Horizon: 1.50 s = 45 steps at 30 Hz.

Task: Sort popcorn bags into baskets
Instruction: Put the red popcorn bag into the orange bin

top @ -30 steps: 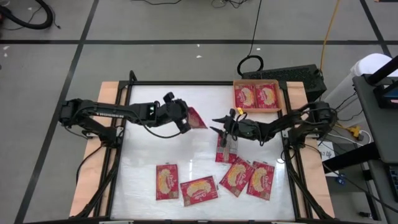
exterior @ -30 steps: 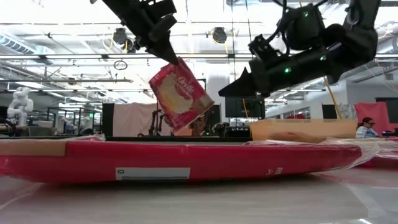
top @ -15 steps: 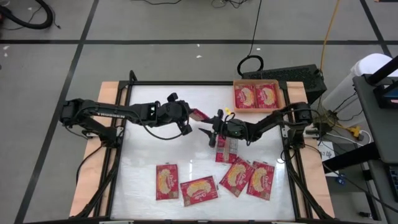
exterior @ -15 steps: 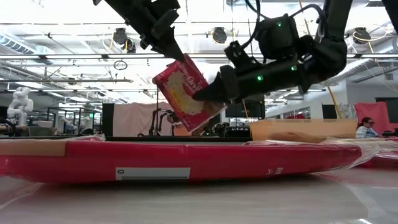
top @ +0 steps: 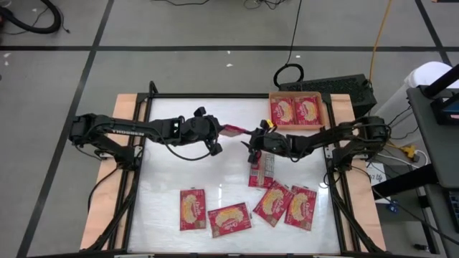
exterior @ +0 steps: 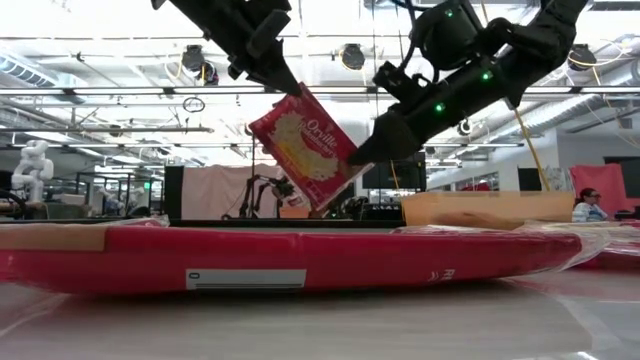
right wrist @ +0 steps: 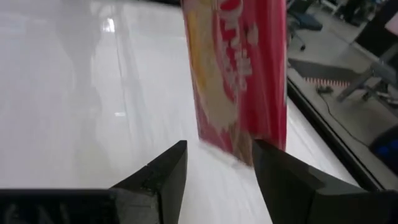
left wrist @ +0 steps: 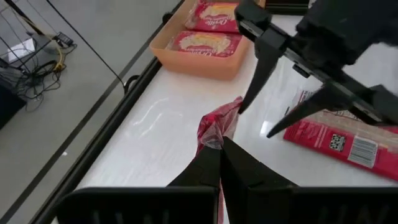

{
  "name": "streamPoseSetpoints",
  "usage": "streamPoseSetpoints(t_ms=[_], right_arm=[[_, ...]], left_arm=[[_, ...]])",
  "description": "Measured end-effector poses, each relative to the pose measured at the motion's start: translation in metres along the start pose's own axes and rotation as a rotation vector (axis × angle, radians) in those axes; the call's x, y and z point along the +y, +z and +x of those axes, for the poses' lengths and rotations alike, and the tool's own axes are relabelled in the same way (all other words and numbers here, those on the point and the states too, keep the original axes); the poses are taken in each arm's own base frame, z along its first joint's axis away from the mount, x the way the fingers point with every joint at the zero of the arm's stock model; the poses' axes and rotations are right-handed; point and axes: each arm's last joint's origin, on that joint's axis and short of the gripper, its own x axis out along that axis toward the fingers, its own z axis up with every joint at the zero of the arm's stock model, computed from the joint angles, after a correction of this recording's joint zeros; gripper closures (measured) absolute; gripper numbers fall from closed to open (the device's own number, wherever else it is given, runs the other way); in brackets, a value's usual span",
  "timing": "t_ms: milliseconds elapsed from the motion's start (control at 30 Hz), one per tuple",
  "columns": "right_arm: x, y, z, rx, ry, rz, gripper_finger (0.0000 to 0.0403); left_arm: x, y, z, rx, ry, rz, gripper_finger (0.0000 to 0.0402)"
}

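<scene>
Left gripper [top: 217, 136]: above table centre, fingers pressed together on the top corner of one popcorn bag [top: 233, 131], lifted clear of the table [top: 172, 172] and hanging tilted, popcorn picture showing in the low view [exterior: 306, 150].
Right gripper [top: 252, 141]: jaws spread, tips just beside the hanging bag's lower edge [right wrist: 239, 81], nothing gripped.
Orange tray [top: 295, 125]: far right corner of the table, two bags lying flat side by side inside.
Loose bags: one grey-white panel up [top: 261, 170] under the right arm; four more [top: 247, 211] face up in a row along the near edge.
</scene>
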Motion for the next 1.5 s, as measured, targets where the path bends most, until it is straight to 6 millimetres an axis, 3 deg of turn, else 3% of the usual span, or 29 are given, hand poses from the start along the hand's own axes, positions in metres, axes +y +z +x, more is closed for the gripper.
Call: streamPoseSetpoints(t_ms=[500,733,1067,1333,1500], right_arm=[[-0.016,-0.034,0.001,0.091,-0.024,0.053,0.0227],[-0.012,-0.019,0.001,-0.132,0.275,0.108,0.0227],[-0.005,-0.034,0.002,0.015,0.309,0.139,0.0225],[-0.006,-0.015,0.0,-0.167,0.253,0.173,0.023],[-0.007,-0.01,-0.001,-0.218,0.244,0.167,0.0282]], left_arm=[[-0.001,0.0,0.0,-0.002,-0.027,0.001,0.0398],[-0.001,0.004,0.0,-0.04,-0.03,-0.008,0.0398],[-0.001,0.005,0.0,-0.05,-0.03,-0.01,0.0398],[-0.001,0.006,0.0,-0.053,-0.031,-0.038,0.0398],[-0.002,0.006,0.0,-0.053,-0.034,-0.061,0.0398]])
